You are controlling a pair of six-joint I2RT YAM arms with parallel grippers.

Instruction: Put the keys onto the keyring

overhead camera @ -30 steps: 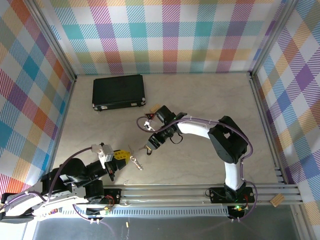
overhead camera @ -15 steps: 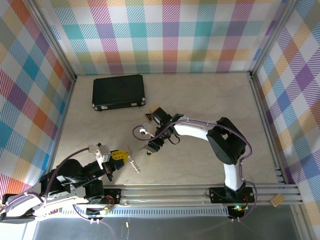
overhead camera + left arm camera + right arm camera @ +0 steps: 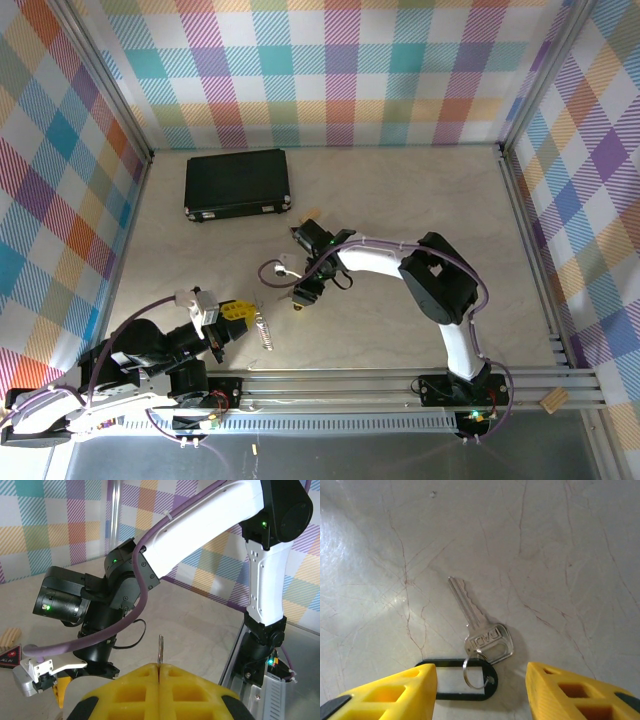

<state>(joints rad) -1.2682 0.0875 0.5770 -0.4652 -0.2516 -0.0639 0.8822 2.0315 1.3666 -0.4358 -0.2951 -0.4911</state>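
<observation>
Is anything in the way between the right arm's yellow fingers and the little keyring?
Nothing visible is. The right gripper hangs right above the keyring with its fingers open. The keyring lies on the bare table, one key touching it.

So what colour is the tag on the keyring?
Black-rimmed tag, pale insert; clearest in the right wrist view.

A robot test cell in a laboratory, seen from above: many-coloured checked panels point(image 3: 340, 70) close off my pale marbled worktop point(image 3: 420, 190) at 9, 12 and 3 o'clock, framed by bare aluminium struts point(image 3: 528, 230). At 6 o'clock a slotted aluminium rail point(image 3: 350, 385) carries the bases of my two arms, purple cables point(image 3: 141, 587) trailing, the left tool point(image 3: 240, 312) and right tool point(image 3: 298, 297) both yellow-fingered. A closed black case point(image 3: 237, 184) lies at 11 o'clock.
</observation>
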